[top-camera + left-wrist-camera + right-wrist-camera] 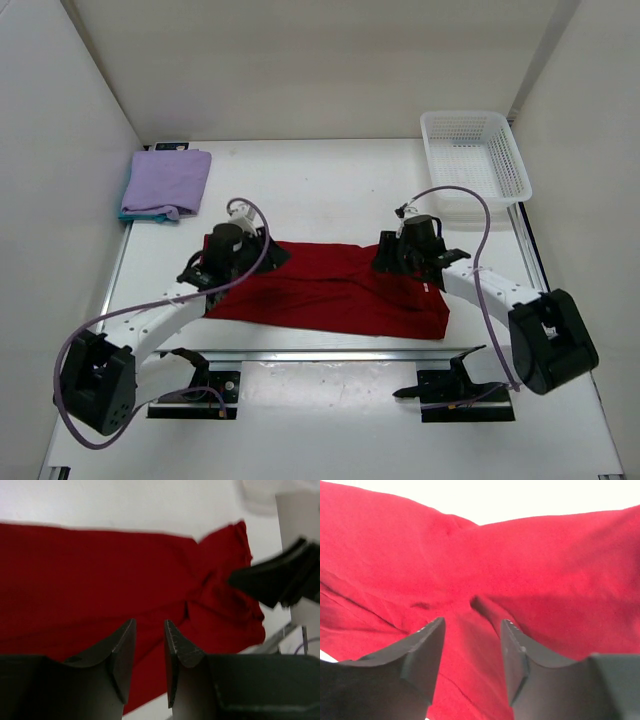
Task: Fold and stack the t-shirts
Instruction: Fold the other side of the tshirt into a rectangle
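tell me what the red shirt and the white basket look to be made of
Red shirt: soft matte fabric, probably cotton knit; it lies limp with creases and folds. White basket: rigid plastic, it seems, with moulded mesh walls and a faint sheen.

The bench (320, 190) lay bare along its far edge, between the folded purple shirt (166, 184) in the far left corner and the white basket (470, 116) in the far right. The red t-shirt (330, 290) covered the middle toward the near edge, with the left arm (170, 320) over one end and the right arm (490, 290) over the other.
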You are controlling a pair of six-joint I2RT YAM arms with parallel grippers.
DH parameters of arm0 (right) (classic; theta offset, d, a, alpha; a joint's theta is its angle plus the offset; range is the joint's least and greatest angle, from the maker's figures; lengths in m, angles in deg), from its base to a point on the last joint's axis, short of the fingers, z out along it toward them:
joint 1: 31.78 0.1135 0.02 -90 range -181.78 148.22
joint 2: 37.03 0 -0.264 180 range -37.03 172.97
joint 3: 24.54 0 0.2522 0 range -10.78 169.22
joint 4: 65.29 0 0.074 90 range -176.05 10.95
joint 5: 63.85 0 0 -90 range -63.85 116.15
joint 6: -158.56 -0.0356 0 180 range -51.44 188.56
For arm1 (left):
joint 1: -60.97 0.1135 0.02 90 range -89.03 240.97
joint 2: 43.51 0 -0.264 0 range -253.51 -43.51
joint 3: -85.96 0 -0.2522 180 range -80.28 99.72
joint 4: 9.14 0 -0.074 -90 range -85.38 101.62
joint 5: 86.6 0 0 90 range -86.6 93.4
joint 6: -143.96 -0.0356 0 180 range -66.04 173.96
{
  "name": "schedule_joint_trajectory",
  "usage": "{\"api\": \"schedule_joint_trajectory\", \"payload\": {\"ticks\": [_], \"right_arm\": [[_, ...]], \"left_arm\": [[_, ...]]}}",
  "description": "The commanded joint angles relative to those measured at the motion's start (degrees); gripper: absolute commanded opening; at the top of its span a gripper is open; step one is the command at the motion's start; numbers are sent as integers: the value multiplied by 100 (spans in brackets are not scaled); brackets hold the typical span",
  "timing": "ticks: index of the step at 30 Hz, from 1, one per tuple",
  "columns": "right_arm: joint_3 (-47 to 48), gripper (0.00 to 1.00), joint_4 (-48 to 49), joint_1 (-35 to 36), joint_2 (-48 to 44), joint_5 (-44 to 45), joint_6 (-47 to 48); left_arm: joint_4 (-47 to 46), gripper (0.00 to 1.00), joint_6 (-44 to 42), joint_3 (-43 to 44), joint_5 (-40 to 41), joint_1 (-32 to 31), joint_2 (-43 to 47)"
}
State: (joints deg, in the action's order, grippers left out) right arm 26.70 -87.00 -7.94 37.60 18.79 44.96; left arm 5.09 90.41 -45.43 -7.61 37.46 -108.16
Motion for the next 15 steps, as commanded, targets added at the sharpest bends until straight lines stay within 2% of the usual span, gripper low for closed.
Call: {"api": "schedule_joint_trajectory", "payload": {"ticks": [1,3,9,10,12,13,15], "right_arm": [[146,47,924,-176,323,-424,198],[198,52,997,-186,508,-582,276],[533,49,988,-195,1115,-626,479],[603,47,962,-178,1150,-583,496],[568,35,909,-81,1124,-522,575],[568,26,857,-2,1115,-495,558],[463,15,821,60,1010,-608,444]], "left_arm": [[-800,39,362,-644,109,-443,311],[-1047,39,521,-944,55,-593,312],[-1654,38,846,-1516,55,-883,321],[-1681,38,847,-1542,55,-892,338],[-1629,38,803,-1586,29,-867,338],[-1699,37,811,-1621,37,-857,356],[-1787,38,899,-1753,-16,-778,434]]}}
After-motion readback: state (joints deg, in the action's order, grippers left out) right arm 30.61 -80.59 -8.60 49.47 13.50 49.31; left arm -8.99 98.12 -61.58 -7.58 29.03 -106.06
